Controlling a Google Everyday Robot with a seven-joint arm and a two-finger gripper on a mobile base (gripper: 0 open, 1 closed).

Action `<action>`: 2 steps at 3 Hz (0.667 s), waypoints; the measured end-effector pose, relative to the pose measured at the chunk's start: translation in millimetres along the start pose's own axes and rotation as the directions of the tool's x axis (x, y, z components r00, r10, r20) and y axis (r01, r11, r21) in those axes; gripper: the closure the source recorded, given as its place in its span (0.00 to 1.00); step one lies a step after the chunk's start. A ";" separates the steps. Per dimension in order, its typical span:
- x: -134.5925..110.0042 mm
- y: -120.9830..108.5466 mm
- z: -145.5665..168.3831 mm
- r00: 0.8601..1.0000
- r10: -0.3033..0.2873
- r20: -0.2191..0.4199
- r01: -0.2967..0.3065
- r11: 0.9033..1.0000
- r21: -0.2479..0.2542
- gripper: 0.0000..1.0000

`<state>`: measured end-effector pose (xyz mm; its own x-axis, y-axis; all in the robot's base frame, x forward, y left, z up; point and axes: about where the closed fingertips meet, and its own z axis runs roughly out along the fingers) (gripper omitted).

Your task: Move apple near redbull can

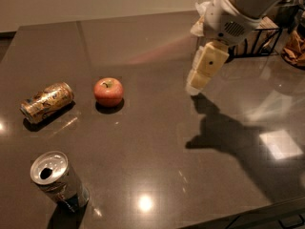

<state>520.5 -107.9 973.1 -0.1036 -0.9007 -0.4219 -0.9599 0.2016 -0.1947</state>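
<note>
Tabletop [157, 147], apple [108, 91] well apart from claw [196, 84]

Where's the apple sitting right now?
In the camera view the apple sits left of centre on the table, just right of the toppled gold can; the gripper hovers farther right.

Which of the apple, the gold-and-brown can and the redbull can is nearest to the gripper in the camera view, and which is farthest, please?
The gripper hangs over the table's right-centre part.
1. Apple: to the left of the gripper in the picture, mid-table.
2. Gold-and-brown can: lying on its side, farther left, beyond the apple.
3. Redbull can: at the front left corner, farthest.
</note>
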 end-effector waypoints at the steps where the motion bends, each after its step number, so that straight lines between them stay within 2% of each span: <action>1: -50.9 6.8 30.6 0.996 -0.041 0.083 0.044 0.998 -0.034 0.00; 2: -90.6 17.7 70.9 0.992 -0.068 0.109 0.076 0.994 -0.073 0.00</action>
<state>531.4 4.6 945.1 -0.0097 -0.8652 -0.5014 -0.9814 0.1042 -0.1609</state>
